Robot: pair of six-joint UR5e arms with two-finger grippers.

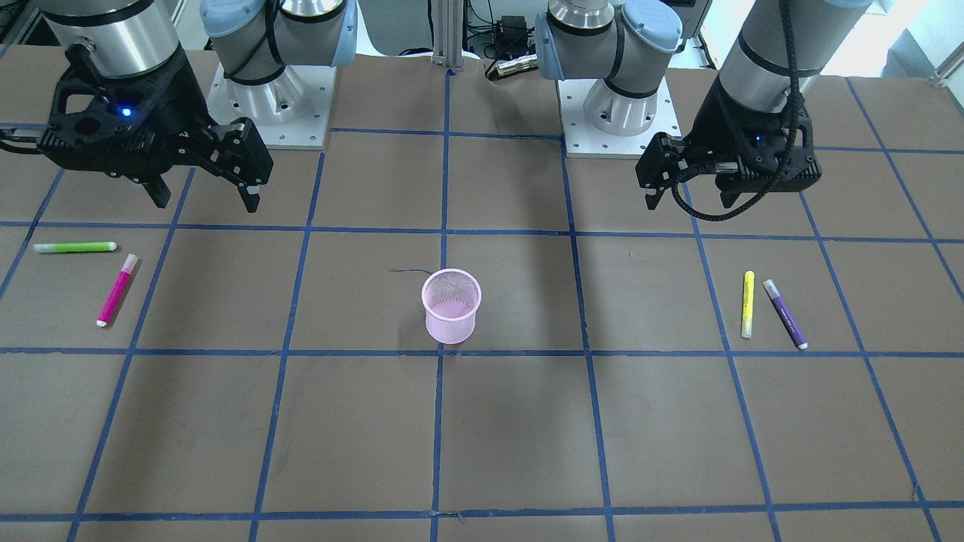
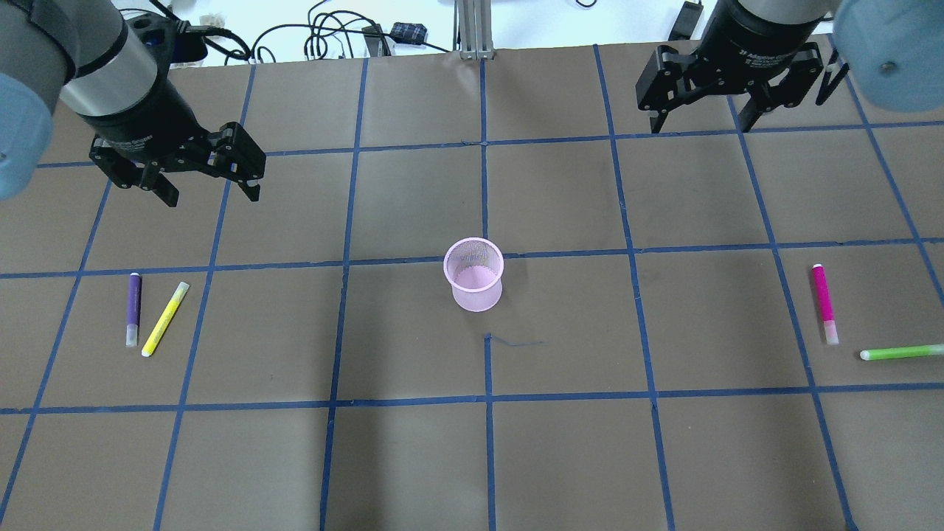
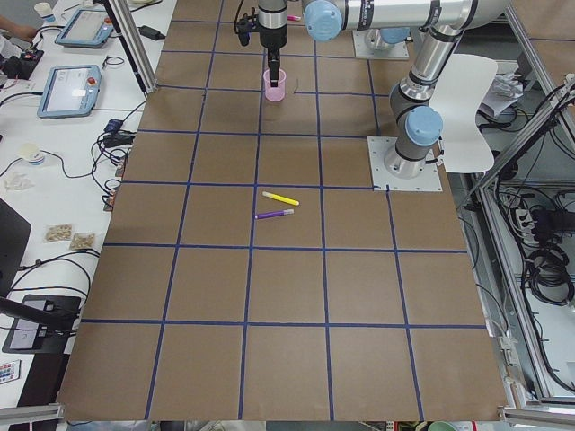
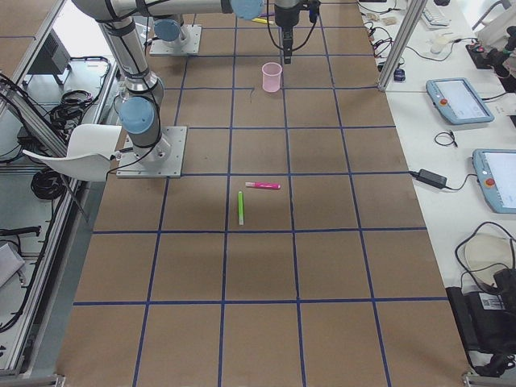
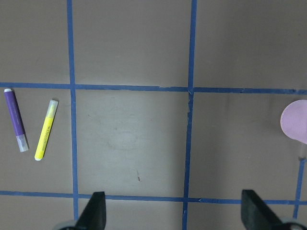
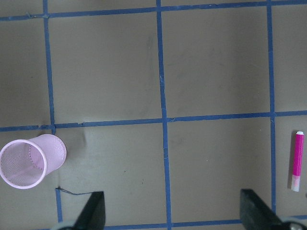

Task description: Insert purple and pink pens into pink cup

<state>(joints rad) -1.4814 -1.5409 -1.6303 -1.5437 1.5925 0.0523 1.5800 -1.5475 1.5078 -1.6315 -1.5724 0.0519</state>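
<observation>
The pink mesh cup [image 2: 476, 280] stands upright and empty mid-table; it also shows in the front view [image 1: 450, 309]. The purple pen [image 2: 133, 309] lies flat at the robot's left, also seen in the left wrist view [image 5: 16, 120]. The pink pen [image 2: 824, 302] lies flat at the robot's right, also seen in the right wrist view [image 6: 298, 160]. My left gripper [image 2: 214, 195] hangs open and empty above the table, behind the purple pen. My right gripper [image 2: 700, 124] hangs open and empty, behind and inward of the pink pen.
A yellow pen [image 2: 165, 318] lies right beside the purple pen. A green pen [image 2: 900, 352] lies just in front of the pink pen near the table's right edge. Blue tape lines grid the brown table [image 2: 472, 457]. Cables lie past its far edge.
</observation>
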